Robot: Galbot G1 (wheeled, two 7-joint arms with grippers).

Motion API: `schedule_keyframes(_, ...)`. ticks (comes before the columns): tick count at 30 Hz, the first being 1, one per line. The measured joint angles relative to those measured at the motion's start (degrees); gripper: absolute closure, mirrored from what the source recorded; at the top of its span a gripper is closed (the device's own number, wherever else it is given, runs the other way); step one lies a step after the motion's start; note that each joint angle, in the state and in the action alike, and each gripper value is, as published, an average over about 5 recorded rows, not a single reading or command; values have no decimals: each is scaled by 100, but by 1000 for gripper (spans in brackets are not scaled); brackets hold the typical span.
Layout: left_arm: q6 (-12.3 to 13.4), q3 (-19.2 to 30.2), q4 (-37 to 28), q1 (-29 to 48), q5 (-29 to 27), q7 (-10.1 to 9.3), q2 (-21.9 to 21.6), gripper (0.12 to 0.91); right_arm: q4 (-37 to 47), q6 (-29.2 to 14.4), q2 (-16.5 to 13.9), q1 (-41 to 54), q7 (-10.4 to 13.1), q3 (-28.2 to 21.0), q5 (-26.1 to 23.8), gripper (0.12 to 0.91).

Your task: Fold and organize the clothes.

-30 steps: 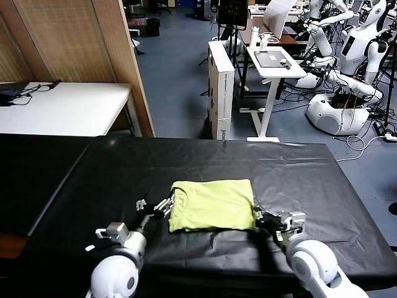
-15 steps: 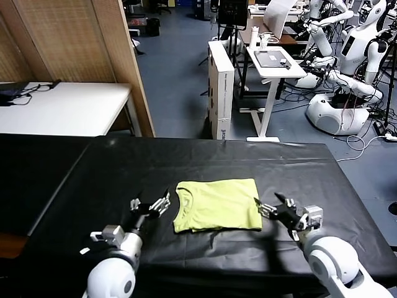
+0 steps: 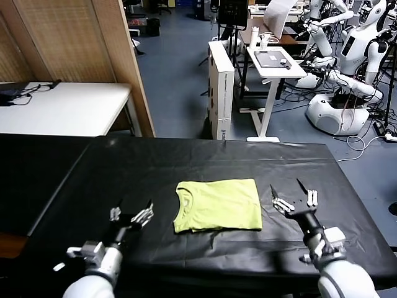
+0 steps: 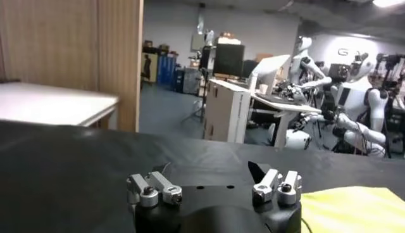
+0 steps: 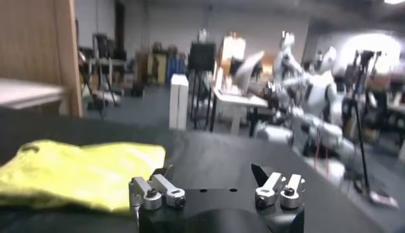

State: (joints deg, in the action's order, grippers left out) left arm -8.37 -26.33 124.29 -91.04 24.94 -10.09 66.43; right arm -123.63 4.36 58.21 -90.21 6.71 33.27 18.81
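while lying folded into a compact rectangle, lime yellow-green cotton t-shirt [image 3: 217, 205] looks finished, flat at mid black tablecloth [image 3: 186, 161].
flanked by left gripper [image 3: 131, 215] and right gripper [image 3: 294, 197], both clear of cloth, jaws spread wide, holding nothing; perhaps only tidying left.

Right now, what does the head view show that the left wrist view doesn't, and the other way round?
Only the head view shows the whole folded lime T-shirt, its collar toward the robot's left, and the right gripper, open, clear of the shirt on its right. Only the left wrist view shows the left gripper close up, its fingers spread wide above the black tablecloth. Both show the left gripper open, the tablecloth, part of the shirt, the white table and other robots behind.
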Motion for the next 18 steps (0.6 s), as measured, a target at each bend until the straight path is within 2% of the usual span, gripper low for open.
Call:
schedule_keyframes(5, 67, -316, 330, -695, -116, -24, -34, 123, -182, -720, 299, -775, 68, 165, -438, 118)
schedule_keyframes(10, 132, -520, 651, -1329, -247, -84, 45, 123, -433, -1125, 509, -1648, 394, 257, -501, 118)
schedule_keyframes(15, 119, -688, 963, -1884, -268, -159, 81, 123, -793, -1146, 603, -2538, 856, 305, -460, 118)
schedule_keyframes(18, 84, -791, 1101, -2157, -261, -172, 72, 123, -993, -984, 608, -2935, 1022, 338, -364, 118)
